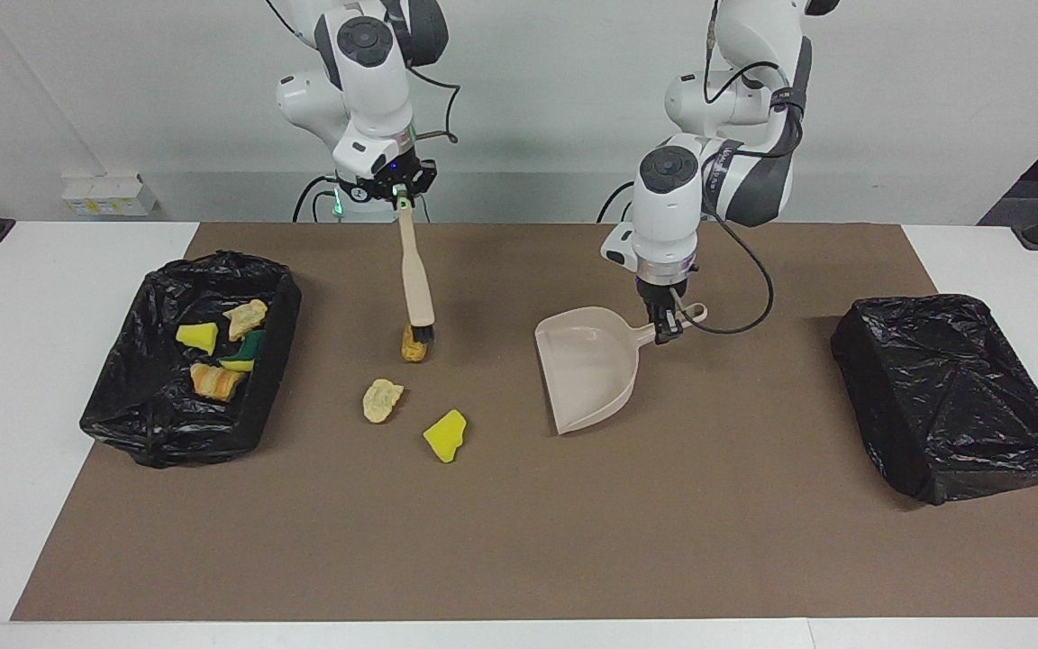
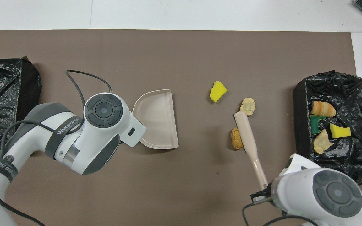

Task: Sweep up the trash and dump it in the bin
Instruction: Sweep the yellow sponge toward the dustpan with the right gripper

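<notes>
Brush (image 1: 416,279) clenched in right claw (image 1: 403,199) hovers near tan scrap (image 1: 412,347); left claw (image 1: 669,326) grips dustpan (image 1: 589,365)

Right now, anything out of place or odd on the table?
Three scraps lie loose on the mat: yellow sponge chunk, pale lump, tan lump under the brush. The dustpan sits apart, mouth toward them.

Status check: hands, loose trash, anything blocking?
Right hand shut on brush, bristles hovering near tan lump. Left hand shut on dustpan. Three scraps loose on mat, four in bin. Path clear.
</notes>
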Robot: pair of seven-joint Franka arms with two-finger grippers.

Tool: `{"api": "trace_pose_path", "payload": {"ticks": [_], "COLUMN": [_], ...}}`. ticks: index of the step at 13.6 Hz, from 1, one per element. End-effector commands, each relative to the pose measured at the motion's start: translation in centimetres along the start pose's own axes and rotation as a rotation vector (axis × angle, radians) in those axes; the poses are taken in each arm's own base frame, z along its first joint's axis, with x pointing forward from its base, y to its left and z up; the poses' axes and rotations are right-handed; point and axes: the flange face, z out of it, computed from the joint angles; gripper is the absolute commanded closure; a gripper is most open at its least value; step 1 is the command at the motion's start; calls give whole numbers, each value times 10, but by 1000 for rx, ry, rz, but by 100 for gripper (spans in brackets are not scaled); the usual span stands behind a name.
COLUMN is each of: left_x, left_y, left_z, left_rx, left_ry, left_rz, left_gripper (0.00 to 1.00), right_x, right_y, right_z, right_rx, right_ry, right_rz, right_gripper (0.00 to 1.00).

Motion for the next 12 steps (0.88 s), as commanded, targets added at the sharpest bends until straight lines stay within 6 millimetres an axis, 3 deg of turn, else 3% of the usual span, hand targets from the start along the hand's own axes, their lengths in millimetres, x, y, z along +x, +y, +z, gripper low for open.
{"api": "trace_pose_path", "payload": {"ticks": [1, 3, 4, 7, 9, 12], "left_x": [-4, -2, -1, -2, -3, -4], "left_y": [-28, -36, -35, -32, -32, -31], "left_z": [9, 14, 14, 15, 16, 17], "left_rx": [4, -8, -7, -11, -15, -20], "left_ry": [23, 29, 29, 24, 20, 17], "left_rz": [33, 30, 32, 34, 33, 33], "left_gripper": [100, 100, 100, 100, 100, 100], "right_x": [54, 99, 112, 137, 151, 156], "right_y": [34, 49, 57, 79, 78, 63], "right_z": [18, 30, 38, 60, 63, 86], "right_rx": [-152, -262, -304, -309, -280, -163], "right_ry": [-22, -41, -54, -41, -45, -66], "right_rz": [-111, -174, -205, -209, -186, -28], "right_gripper": [100, 100, 100, 100, 100, 100]}}
